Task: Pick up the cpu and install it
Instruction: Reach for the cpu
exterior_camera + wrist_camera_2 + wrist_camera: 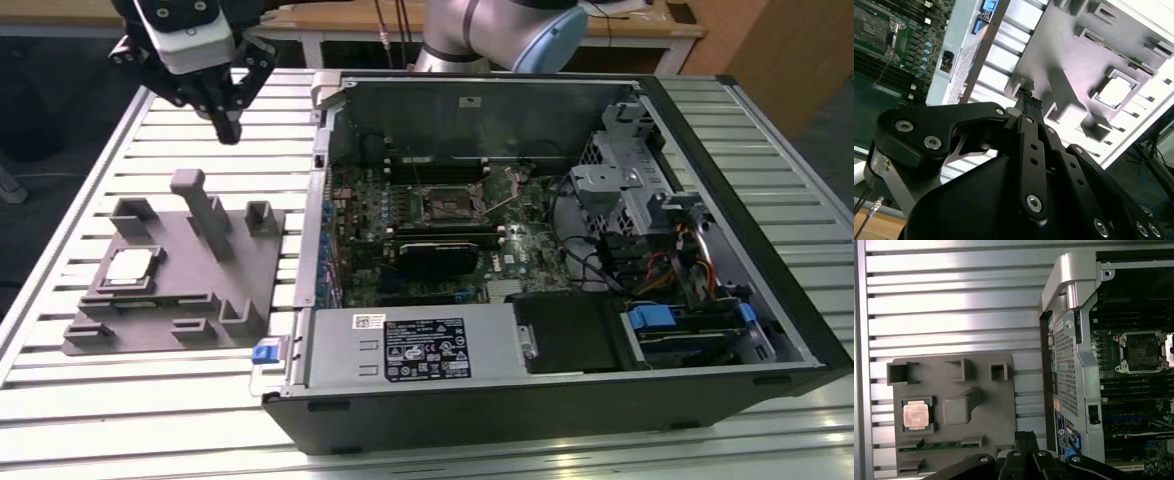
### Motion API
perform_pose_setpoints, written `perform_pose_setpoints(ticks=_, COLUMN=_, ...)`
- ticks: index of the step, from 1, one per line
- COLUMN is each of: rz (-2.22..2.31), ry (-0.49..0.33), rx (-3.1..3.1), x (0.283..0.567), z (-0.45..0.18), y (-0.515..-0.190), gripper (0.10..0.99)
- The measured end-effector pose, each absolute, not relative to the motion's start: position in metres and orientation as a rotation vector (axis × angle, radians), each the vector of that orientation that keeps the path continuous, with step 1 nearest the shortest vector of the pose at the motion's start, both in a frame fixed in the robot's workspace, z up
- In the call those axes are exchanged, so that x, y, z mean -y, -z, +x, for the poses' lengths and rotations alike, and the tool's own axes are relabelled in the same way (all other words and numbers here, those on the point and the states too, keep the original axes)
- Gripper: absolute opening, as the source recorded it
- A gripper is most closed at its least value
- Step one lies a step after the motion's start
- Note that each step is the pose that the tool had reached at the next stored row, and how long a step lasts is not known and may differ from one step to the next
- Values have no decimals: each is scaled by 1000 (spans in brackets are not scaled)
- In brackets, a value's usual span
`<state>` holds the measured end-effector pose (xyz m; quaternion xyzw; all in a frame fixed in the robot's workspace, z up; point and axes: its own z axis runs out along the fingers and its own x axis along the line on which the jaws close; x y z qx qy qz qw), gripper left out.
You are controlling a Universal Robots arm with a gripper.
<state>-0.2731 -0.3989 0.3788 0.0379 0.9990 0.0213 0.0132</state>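
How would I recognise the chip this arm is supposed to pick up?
Find the big open black computer case; on the exterior view's left of it lies a grey plastic tray with upright blocks. In a square recess of that tray sits the cpu, a small flat square chip. Its pale silver metal top stands out from the dull grey blocks around it.

Even overhead light in the exterior view, soft shadows beside the tray (187, 290) blocks. Hard glare off the desk (954, 295) slats in both wrist views (cpu (1115, 92) top blown white in the second wrist view); case (1074, 275) interior stays dim.
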Motion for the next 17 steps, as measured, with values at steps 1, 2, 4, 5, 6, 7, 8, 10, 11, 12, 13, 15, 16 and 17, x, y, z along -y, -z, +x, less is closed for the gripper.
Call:
perform_pose_setpoints(ticks=1, rz=118, ry=-66, rx=-3112, x=399, z=-275, y=-378, gripper=106)
perform_pose_setpoints(ticks=2, rz=118, ry=-66, rx=-3112, x=399, z=-277, y=-378, gripper=106)
perform_pose_setpoints(ticks=4, rz=118, ry=-66, rx=-3112, x=399, z=-280, y=-377, gripper=106)
perform_pose_setpoints(ticks=5, rz=118, ry=-66, rx=-3112, x=399, z=-282, y=-376, gripper=106)
perform_pose_setpoints(ticks=6, rz=118, ry=-66, rx=-3112, x=399, z=-284, y=-376, gripper=106)
perform_pose_setpoints(ticks=7, rz=118, ry=-66, rx=-3112, x=399, z=-286, y=-375, gripper=106)
perform_pose_setpoints(ticks=8, rz=118, ry=-66, rx=-3112, x=399, z=-287, y=-375, gripper=106)
perform_pose_setpoints(ticks=10, rz=118, ry=-66, rx=-3112, x=399, z=-291, y=-374, gripper=106)
perform_pose_setpoints(ticks=11, rz=118, ry=-66, rx=-3112, x=399, z=-293, y=-374, gripper=106)
perform_pose_setpoints(ticks=12, rz=118, ry=-66, rx=-3112, x=399, z=-295, y=-373, gripper=106)
perform_pose_setpoints(ticks=13, rz=118, ry=-66, rx=-3112, x=399, z=-297, y=-373, gripper=106)
perform_pose_setpoints(ticks=15, rz=118, ry=-66, rx=-3112, x=399, z=-300, y=-372, gripper=106)
perform_pose_setpoints(ticks=16, rz=118, ry=-66, rx=-3112, x=399, z=-302, y=-371, gripper=106)
perform_pose_setpoints(ticks=17, rz=118, ry=-66, rx=-3112, x=399, z=-304, y=-371, gripper=106)
